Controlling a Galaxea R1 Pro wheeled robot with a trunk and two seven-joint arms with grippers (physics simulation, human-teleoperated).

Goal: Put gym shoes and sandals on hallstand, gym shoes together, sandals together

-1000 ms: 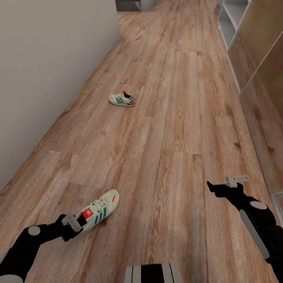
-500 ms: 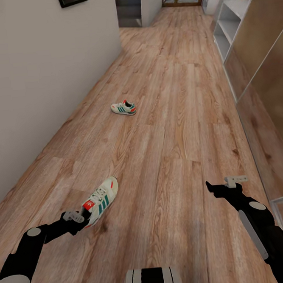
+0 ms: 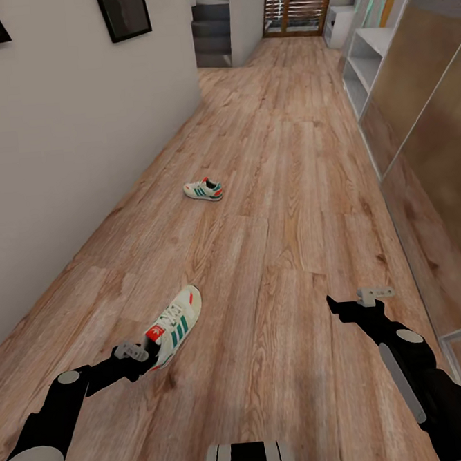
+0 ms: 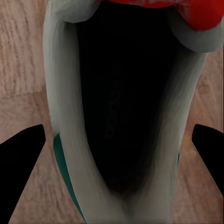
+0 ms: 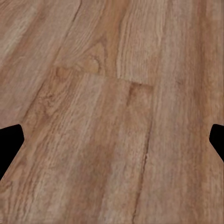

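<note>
One cream-white gym shoe [image 3: 175, 323] with green stripes and a red tongue label hangs low over the corridor floor [image 3: 270, 206], toe pointing away from me. My left gripper [image 3: 146, 351] is shut on its heel. The left wrist view looks into the shoe's dark opening [image 4: 121, 112], with a finger on each side of the heel. The second gym shoe [image 3: 203, 189] lies on the planks further down the corridor, near the left wall. My right gripper [image 3: 341, 310] hovers open over bare planks [image 5: 112, 116]. The sandals are out of view.
A plain wall [image 3: 77, 131] with dark picture frames [image 3: 124, 11] runs along the left. White open shelving [image 3: 364, 60] and brown sliding panels [image 3: 430, 124] line the right; I cannot tell whether the shelving is the hallstand. A slatted door [image 3: 297, 5] closes the far end.
The head camera has tilted up, showing more of the corridor's far end. The left gripper and its shoe have edged right and forward together. The right arm has edged left.
</note>
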